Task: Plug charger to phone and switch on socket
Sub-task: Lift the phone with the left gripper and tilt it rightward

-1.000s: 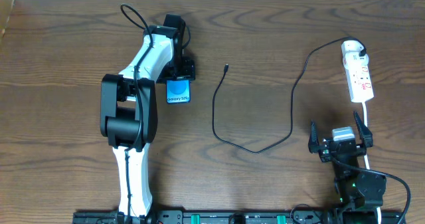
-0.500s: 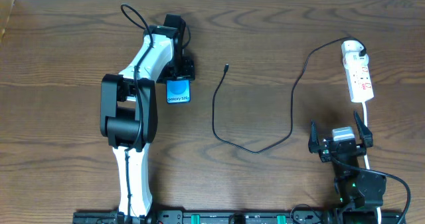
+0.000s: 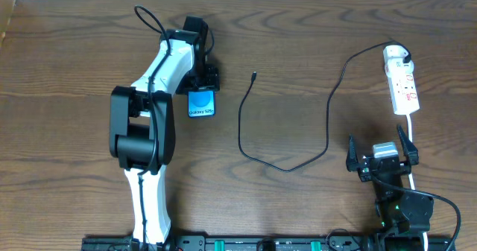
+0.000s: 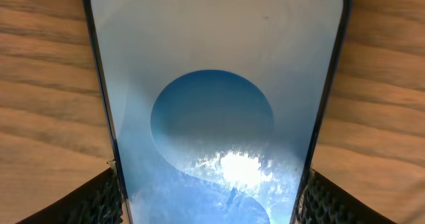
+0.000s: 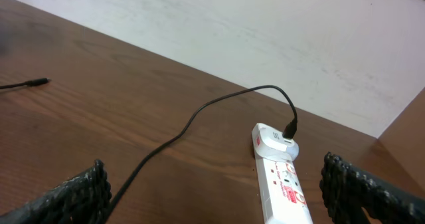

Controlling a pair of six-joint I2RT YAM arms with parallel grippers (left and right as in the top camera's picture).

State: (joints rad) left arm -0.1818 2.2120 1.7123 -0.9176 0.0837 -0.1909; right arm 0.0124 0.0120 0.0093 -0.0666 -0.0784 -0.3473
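The brown wooden bench (image 3: 67, 50) carries everything. The left pincer (image 4: 212, 192) is closed on the phone (image 3: 201, 103), which lies flat, screen up, with one ribbed pad (image 4: 99, 199) against each long edge. The right pincer (image 3: 376, 136) stands wide and holds nothing. The socket (image 3: 403, 87) lies just ahead of it, apart. The charger (image 3: 240, 124) loops between the arms, its white plug seated in the socket's far end. Its connector tip (image 3: 254, 75) lies loose, right of the phone.

Bare table (image 3: 74, 57) btwn phone (image 3: 201, 103) & charger (image 3: 240, 124), charger loops ctr
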